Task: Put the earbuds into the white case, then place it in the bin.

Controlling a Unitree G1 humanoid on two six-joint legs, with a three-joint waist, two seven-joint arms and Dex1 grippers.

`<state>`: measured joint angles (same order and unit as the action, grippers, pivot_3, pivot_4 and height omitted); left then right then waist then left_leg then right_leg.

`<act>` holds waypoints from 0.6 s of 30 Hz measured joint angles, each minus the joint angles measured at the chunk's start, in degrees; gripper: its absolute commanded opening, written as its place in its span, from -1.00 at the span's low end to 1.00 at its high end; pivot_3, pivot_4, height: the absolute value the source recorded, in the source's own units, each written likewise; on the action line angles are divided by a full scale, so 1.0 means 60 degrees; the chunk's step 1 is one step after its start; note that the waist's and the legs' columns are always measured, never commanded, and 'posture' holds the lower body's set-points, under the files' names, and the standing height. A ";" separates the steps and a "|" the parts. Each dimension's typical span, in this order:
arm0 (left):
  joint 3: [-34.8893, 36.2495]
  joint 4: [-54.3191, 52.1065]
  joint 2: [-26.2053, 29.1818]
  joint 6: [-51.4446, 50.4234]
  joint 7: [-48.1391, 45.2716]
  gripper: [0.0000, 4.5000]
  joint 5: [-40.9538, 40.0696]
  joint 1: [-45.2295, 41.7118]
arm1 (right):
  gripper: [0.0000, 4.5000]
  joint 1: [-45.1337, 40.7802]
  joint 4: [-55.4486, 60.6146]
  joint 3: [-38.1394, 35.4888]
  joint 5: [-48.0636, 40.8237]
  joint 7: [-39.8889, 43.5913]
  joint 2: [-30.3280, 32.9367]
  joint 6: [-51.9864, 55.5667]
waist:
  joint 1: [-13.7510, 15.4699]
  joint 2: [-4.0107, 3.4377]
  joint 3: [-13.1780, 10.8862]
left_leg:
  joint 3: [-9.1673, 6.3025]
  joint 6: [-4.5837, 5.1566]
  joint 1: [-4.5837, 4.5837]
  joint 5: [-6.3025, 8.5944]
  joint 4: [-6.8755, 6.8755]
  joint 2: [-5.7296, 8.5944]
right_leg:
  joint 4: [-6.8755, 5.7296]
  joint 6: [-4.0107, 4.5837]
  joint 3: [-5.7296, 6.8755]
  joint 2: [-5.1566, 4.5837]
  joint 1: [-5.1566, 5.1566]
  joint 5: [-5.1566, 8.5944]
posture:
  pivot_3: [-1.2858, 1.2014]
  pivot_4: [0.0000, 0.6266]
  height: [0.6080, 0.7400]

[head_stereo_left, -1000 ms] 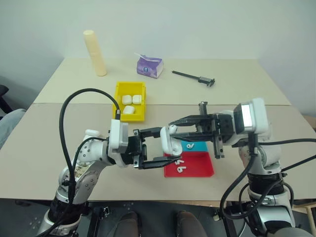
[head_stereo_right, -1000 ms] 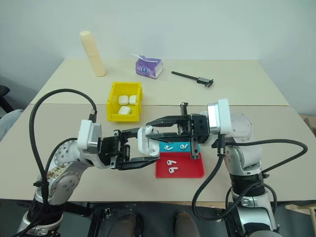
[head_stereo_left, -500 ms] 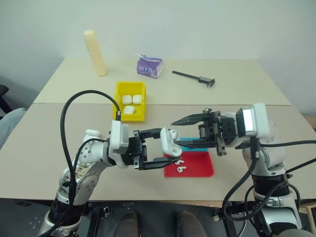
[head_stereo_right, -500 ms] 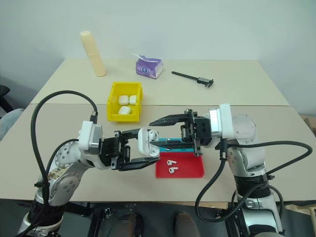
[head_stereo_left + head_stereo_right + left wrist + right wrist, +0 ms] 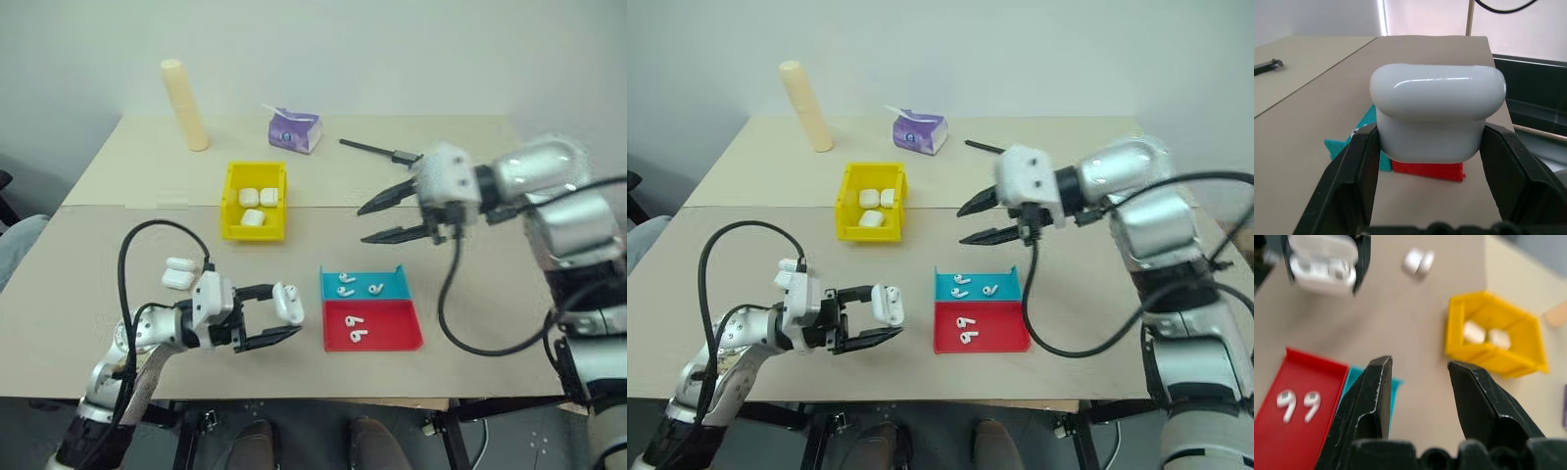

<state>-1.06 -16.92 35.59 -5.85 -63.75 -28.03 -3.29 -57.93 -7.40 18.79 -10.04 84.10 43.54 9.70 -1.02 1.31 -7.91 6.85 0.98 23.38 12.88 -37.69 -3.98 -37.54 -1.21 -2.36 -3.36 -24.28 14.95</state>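
Left gripper (image 5: 282, 320): I am seeing it low over the near part of the table, its 2 black fingers clamping the white case (image 5: 289, 304) from both sides; the left wrist view is showing the case (image 5: 1436, 119) pinched tight between the fingers.
White case: it is sitting in that grip with its lid hanging open; the right wrist view is showing 1 earbud seated inside it (image 5: 1322, 265).
2 more white cases (image 5: 178, 273): they are lying on the table (image 5: 490, 294) just behind my left arm, apart from the gripper.
Red tray (image 5: 387, 328): it is lying just to the right of the held case, holding 2 loose earbuds (image 5: 356, 327).
Blue tray (image 5: 361, 285): it is touching the far edge of the red tray and carrying 3 more earbuds.
Right gripper (image 5: 365, 223): I am holding it in the air beyond the trays, pointing left, fingers spread apart and gripping nothing.
Bin (image 5: 257, 200): the yellow bin is sitting farther back on the left, well apart from the held case, with 3 white cases inside it.
Far end: a cream cylinder (image 5: 185, 105), a purple tissue pack (image 5: 295, 129) and a black caliper (image 5: 377, 150) are resting near the wall.
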 measured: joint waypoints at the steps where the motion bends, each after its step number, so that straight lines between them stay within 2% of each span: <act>1: 0.0020 0.0026 0.0051 0.0125 0.0000 0.23 0.0122 0.0101 | 0.00 -0.0232 -0.0365 0.0390 0.0474 0.0094 -0.0048 -0.0162 | 0.0006 -0.0001 0.0000 | 0.0004 0.0000 0.0003 0.0000 0.0000 0.0001 | 0.0001 0.0000 0.0000 -0.0002 -0.0001 0.0000 | 0.03 -0.52 1.00; 4: 0.0045 0.0298 0.0094 0.0417 0.0041 0.23 0.0507 0.0477 | 0.00 -0.0586 -0.1285 0.1363 0.1869 0.0264 -0.0103 -0.1298 | 0.0087 -0.0003 -0.0003 | 0.0021 0.0000 0.0018 0.0000 -0.0001 0.0003 | 0.0009 -0.0001 0.0019 -0.0008 -0.0004 0.0000 | 0.03 -0.52 1.00; 8: 0.0032 0.0356 -0.0031 0.0550 0.0357 0.23 0.0762 0.0844 | 0.00 -0.0626 -0.2302 0.2326 0.3187 0.0447 -0.0115 -0.4082 | 0.0075 -0.0005 -0.0006 | 0.0027 0.0000 0.0025 0.0000 -0.0005 0.0002 | 0.0012 -0.0004 0.0018 -0.0011 -0.0006 -0.0001 | 0.03 -0.52 1.00; 14: -0.0051 -0.0067 -0.0244 0.0526 0.0805 0.23 0.0919 0.0985 | 0.00 -0.1257 -0.3661 0.2929 0.4085 0.0695 -0.0464 -0.6784 | -0.0004 -0.0008 -0.0008 | 0.0027 -0.0001 -0.0008 0.0000 -0.0004 -0.0006 | -0.0014 0.0002 0.0009 -0.0002 0.0006 -0.0001 | 0.03 -0.52 1.00; 18: -0.0062 -0.0134 -0.0264 0.0519 0.1003 0.23 0.0995 0.1098 | 0.00 -0.1547 -0.4400 0.3232 0.4638 0.0679 -0.0952 -0.7646 | -0.0036 -0.0009 -0.0008 | 0.0033 -0.0001 -0.0019 -0.0001 -0.0004 -0.0009 | -0.0019 0.0005 0.0004 -0.0003 0.0009 -0.0001 | 0.03 -0.52 1.00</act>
<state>-1.43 -17.72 34.01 -2.74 -57.73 -22.06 3.30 -67.21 -33.80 38.19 17.79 88.17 37.83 -36.17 -1.24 1.26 -7.96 7.05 0.97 23.27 12.87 -37.71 -4.03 -37.65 -1.18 -2.34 -3.37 -24.22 14.94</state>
